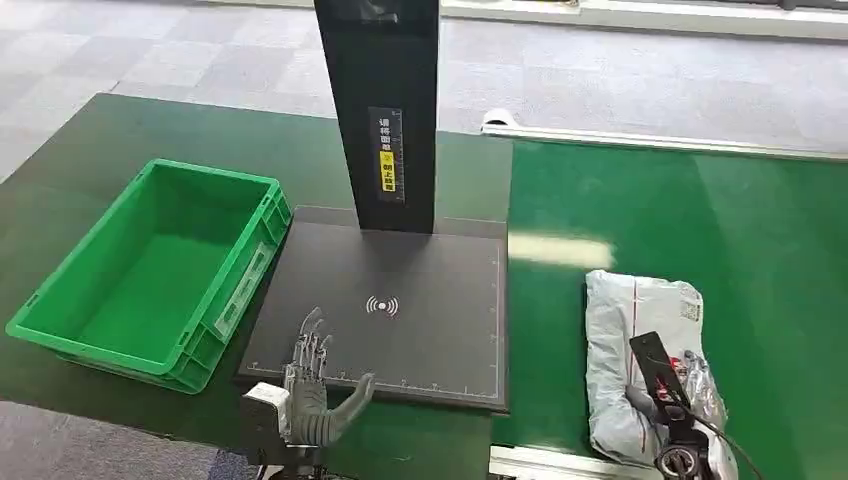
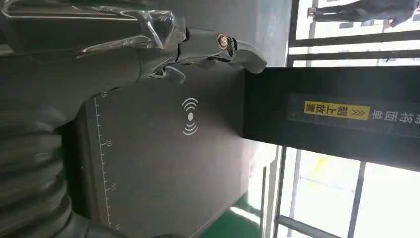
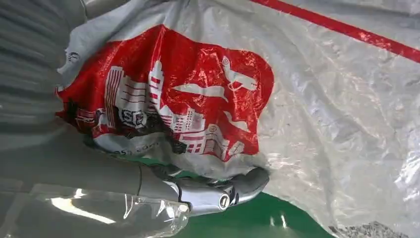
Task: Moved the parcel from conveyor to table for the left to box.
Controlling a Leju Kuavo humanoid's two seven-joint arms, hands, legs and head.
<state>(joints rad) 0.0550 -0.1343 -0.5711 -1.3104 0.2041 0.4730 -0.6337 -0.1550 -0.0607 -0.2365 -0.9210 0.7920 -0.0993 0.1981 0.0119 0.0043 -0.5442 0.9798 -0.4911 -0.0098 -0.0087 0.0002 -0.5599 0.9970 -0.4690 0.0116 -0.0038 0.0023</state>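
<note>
Parcel first: a crumpled grey plastic mailing bag [image 1: 640, 350] lies on the bright green conveyor belt [image 1: 760, 230], to the right of the dark scanner pad [image 1: 400, 310]. In the head view the right hand [image 1: 672, 405] sits on the parcel's near end, dark fingers against the plastic. The left hand [image 1: 312, 385] hovers at the near left corner of the scanner pad, fingers spread and holding nothing. A black upright post [image 1: 380, 110] with a yellow label rises from the back of the pad. A green plastic crate [image 1: 150, 270] stands on the dark green table [image 1: 90, 150], touching the pad's left side.

From the left wrist, the left hand [image 2: 148, 49] reaches over the pad [image 2: 163, 173] with its fingers apart, near the wireless symbol [image 2: 190, 116], and the post [image 2: 337, 109] stands behind.

From the right wrist, the parcel [image 3: 346, 109] shows a red printed patch on white-grey plastic. The right hand [image 3: 99, 178] has its thumb resting against the bag's edge, not gripping it, with green belt [image 3: 257, 220] just beyond.
</note>
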